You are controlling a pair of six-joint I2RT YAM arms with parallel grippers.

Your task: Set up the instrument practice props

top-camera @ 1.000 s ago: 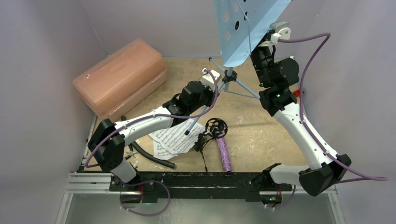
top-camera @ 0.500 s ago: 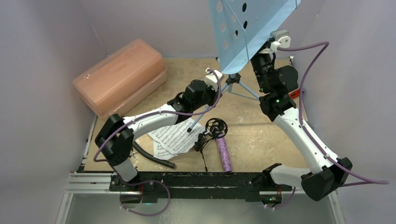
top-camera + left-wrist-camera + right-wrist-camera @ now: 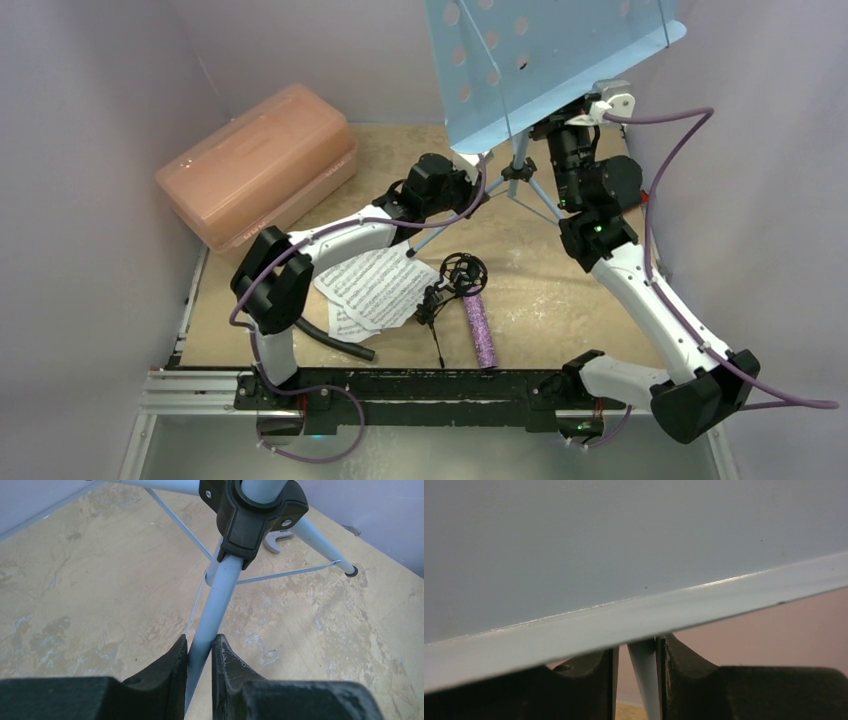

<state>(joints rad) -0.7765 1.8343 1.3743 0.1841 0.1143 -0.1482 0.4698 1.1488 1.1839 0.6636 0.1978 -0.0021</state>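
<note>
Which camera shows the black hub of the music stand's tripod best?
Left wrist: the black hub is close and sharp, one leg running from it into the left gripper. Top external shows it only as a small dark knot below the blue desk. Right wrist misses it, showing just the desk and shaft.

The left tool [image 3: 199,652] pinches the music stand [image 3: 220,590] by one pale blue leg, just below the black hub [image 3: 255,510] (thin braces fan out beneath); another leg's foot [image 3: 352,571] rests far right on the worktop [image 3: 90,605].
</note>
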